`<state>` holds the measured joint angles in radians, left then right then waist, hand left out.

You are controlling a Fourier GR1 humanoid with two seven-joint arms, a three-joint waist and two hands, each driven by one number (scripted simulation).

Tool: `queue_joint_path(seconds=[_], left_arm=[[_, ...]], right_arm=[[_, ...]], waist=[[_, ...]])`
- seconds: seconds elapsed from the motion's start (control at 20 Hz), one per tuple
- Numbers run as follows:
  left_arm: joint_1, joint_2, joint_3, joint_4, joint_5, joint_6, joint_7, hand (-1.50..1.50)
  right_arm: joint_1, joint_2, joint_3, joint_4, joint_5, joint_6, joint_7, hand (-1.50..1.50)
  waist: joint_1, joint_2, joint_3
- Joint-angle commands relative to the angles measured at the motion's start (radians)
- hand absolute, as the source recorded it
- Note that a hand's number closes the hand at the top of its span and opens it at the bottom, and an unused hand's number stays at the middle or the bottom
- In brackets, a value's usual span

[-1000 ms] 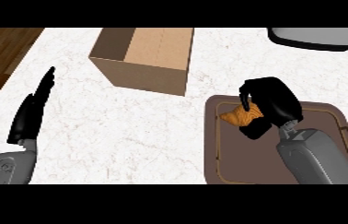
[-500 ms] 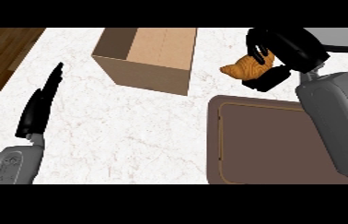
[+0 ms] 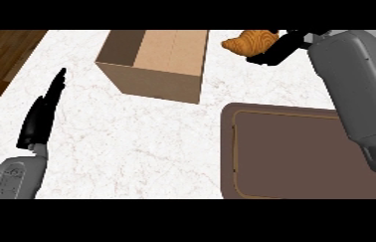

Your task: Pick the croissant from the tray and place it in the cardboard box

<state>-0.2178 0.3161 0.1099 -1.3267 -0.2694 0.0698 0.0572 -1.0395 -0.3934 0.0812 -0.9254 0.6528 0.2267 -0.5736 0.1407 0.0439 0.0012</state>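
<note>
The golden croissant hangs above the counter at the upper right, just right of the cardboard box. My right hand is shut on it, fingers curled round its right end. The open box stands at the top centre, its inside bare. The brown tray lies at the lower right with nothing on it. My left hand rests open at the left edge, fingers straight and pointing up.
White marble counter spreads between the box and my left arm. A strip of dark wood floor shows at the upper left corner. My right forearm crosses over the tray's right side.
My right hand has carried the croissant up off the tray and leftward, now close beside the box's right wall. The left hand stays put.
</note>
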Motion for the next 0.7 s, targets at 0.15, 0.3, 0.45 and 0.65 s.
queue_joint_path(seconds=[0.15, 0.3, 0.45, 0.65], left_arm=[[0.008, 0.016, 0.018, 0.020, 0.016, -0.023, -0.003, 0.00], [-0.005, 0.021, 0.033, 0.052, 0.007, -0.003, -0.021, 0.00], [-0.011, 0.027, 0.045, 0.047, 0.020, -0.014, 0.002, 0.00], [0.019, 0.005, 0.008, 0.003, -0.008, 0.003, -0.014, 0.00]], right_arm=[[-0.243, 0.130, -0.055, 0.306, -0.066, 0.066, -0.045, 1.50], [-0.342, 0.215, -0.081, 0.401, -0.063, 0.010, 0.021, 1.50], [-0.405, 0.268, -0.105, 0.490, -0.077, 0.014, 0.054, 1.50], [-0.456, 0.303, -0.125, 0.589, -0.073, -0.017, 0.087, 1.50]], waist=[[-0.021, -0.010, -0.002], [-0.029, -0.009, -0.003], [-0.041, -0.014, -0.003], [-0.005, -0.003, -0.003]])
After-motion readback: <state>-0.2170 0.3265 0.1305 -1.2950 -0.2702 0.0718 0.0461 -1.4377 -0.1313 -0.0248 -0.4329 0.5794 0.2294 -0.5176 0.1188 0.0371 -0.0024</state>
